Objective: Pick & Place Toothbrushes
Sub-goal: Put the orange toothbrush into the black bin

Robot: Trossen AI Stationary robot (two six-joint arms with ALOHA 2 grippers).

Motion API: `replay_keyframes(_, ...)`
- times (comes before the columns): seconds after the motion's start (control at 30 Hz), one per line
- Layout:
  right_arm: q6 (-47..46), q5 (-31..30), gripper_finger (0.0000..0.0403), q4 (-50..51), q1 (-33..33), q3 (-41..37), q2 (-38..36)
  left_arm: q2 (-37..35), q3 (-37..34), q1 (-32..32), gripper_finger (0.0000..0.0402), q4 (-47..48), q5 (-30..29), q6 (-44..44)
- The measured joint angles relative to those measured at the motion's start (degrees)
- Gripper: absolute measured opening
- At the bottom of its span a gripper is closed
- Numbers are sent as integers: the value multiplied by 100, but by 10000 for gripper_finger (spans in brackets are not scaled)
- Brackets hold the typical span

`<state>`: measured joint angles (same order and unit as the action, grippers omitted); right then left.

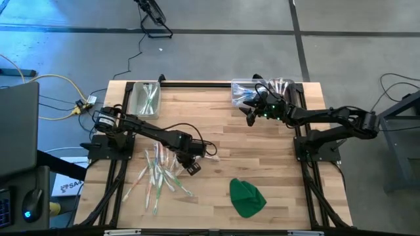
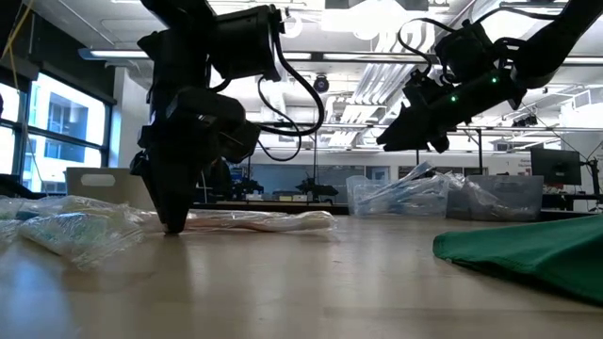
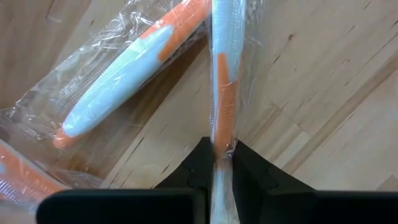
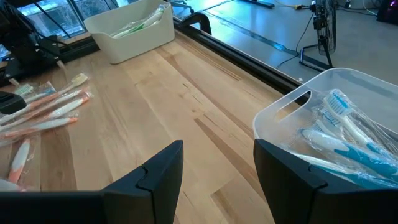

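Several wrapped toothbrushes [image 1: 161, 174] lie loose on the wooden table [image 1: 262, 164] at the near left. My left gripper [image 3: 222, 155] points steeply down at the right edge of this pile and is shut on an orange-and-white toothbrush [image 3: 222, 68] in a clear wrapper. A second orange one [image 3: 118, 81] lies beside it. My right gripper [image 4: 217, 155] hangs open above the table next to the far right bin [image 4: 348, 99], holding nothing. That bin holds blue toothbrushes [image 4: 348, 146]. My left gripper pinches the orange-and-white toothbrush between its two fingers, on the orange part of its handle [image 3: 221, 138]. The fingers come from above, slanting down, and lie across the brush. The brush lies flat on the table, with one end running back between the fingers [image 3: 249, 171].
An off-white bin [image 1: 144, 98] with green toothbrushes stands at the far left corner. A green cloth lump [image 1: 246, 196] lies near the front edge, right of centre. Bare wood stretches across the table's middle between the two arms.
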<state>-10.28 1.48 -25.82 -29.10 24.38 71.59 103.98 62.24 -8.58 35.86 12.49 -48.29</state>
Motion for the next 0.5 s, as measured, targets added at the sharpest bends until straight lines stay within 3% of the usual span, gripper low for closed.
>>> replay_keyframes(0.5,10,0,190,0,0,0,0,14,106,0,31,157,31,222)
